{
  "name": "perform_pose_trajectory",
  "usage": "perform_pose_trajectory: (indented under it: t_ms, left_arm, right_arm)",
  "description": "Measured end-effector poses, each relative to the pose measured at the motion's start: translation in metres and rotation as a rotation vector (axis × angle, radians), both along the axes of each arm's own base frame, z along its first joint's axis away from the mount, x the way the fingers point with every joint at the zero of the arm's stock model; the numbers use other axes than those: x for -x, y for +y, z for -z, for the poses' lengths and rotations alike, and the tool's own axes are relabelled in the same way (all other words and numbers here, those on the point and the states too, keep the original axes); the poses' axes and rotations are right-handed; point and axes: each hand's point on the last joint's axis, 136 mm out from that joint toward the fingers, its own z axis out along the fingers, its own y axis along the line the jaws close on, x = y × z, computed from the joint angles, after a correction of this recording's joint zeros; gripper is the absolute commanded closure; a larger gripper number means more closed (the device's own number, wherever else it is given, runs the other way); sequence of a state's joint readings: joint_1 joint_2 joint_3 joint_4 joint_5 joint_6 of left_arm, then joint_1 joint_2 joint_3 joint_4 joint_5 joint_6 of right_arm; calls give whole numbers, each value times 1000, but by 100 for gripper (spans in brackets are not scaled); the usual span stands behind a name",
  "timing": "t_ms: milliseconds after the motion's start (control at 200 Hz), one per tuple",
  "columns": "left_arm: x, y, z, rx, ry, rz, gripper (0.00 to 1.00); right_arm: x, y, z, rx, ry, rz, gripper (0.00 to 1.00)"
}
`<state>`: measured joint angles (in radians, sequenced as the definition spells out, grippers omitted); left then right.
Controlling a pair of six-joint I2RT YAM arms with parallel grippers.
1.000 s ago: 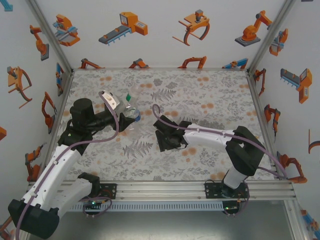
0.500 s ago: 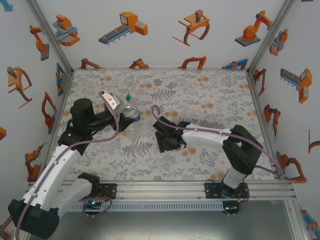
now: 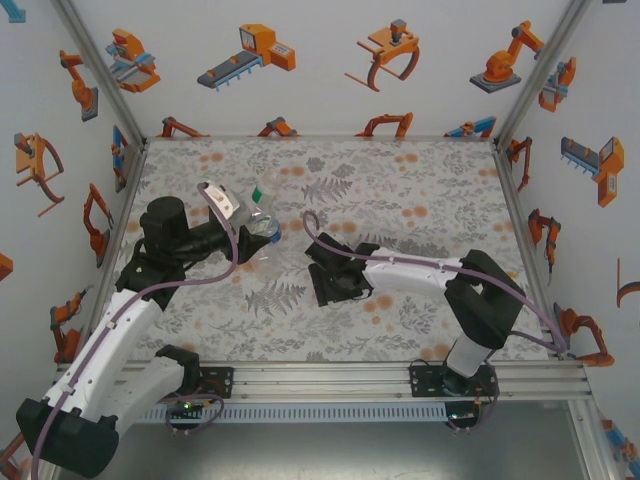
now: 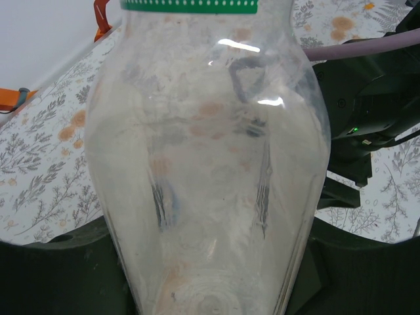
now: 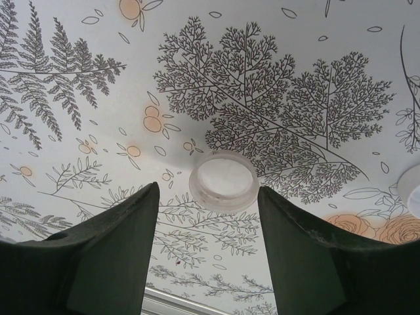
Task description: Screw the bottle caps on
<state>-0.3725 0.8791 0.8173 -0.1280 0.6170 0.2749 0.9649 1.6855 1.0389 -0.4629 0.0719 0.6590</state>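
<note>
A clear plastic bottle with a green band at its upper end stands close before the left wrist camera. My left gripper is shut on its lower part, dark fingers on both sides. From above, the bottle and left gripper are left of the table's middle. A small round white bottle cap lies on the floral cloth. My right gripper hangs open over it, one fingertip on each side and neither touching. From above, the right gripper is near the middle.
A second white cap peeks in at the right edge of the right wrist view. The right arm's black wrist shows behind the bottle. The floral cloth covers the table, boxed by white walls and metal rails.
The right arm has stayed in place over the cloth. The left arm and its bottle have stayed still.
</note>
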Motion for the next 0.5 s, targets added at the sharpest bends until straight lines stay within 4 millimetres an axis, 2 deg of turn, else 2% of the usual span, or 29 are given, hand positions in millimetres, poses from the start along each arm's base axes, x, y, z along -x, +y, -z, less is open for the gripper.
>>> perform_pose_trajectory:
  t_ms: [501]
  left_arm:
    - [0, 0, 0, 0, 0, 0, 89]
  right_arm:
    - [0, 1, 0, -3, -1, -1, 43]
